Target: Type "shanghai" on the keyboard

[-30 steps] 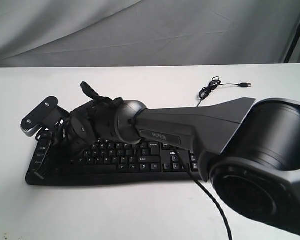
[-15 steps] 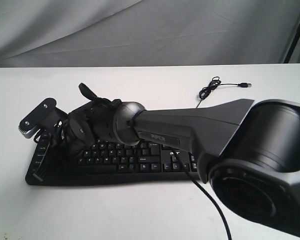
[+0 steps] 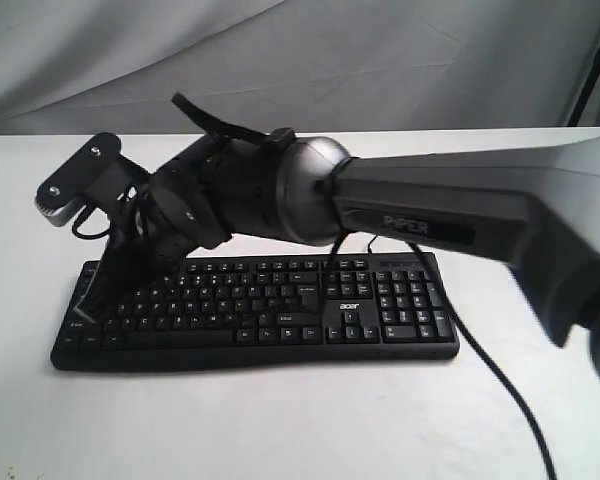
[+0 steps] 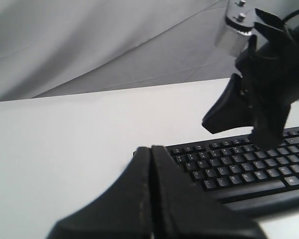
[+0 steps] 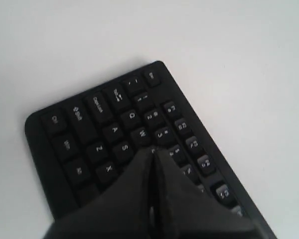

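Black plastic keyboard, wide and flat with white legends, is lying across the middle of the smooth white desk, its number pad to the right. A dark, rounded right arm is reaching over it from the right. The matte, tapering right fingers are pressing together into a wedge above the left-end letter keys. The left fingers are sitting closed too, well above the desk, short of the keyboard.

right gripper: jaws pressed together | tips over keyboard, beside w and s keys | white table
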Controlling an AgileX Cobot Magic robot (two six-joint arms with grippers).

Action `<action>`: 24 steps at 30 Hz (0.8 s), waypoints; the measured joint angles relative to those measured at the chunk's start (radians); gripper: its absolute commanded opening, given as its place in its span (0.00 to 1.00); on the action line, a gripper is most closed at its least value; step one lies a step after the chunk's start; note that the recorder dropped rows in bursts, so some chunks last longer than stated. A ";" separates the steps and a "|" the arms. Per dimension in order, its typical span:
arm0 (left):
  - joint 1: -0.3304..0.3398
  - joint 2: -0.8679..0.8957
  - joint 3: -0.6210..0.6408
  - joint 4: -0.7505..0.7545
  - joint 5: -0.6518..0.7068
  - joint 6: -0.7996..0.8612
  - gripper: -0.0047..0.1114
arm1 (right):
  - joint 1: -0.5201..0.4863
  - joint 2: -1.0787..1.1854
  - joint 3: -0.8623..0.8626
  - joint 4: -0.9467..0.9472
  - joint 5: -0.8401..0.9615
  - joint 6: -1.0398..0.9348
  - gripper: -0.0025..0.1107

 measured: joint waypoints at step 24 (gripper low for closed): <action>0.000 0.000 0.000 0.000 0.000 0.000 0.04 | -0.057 0.018 0.237 0.079 -0.214 0.000 0.02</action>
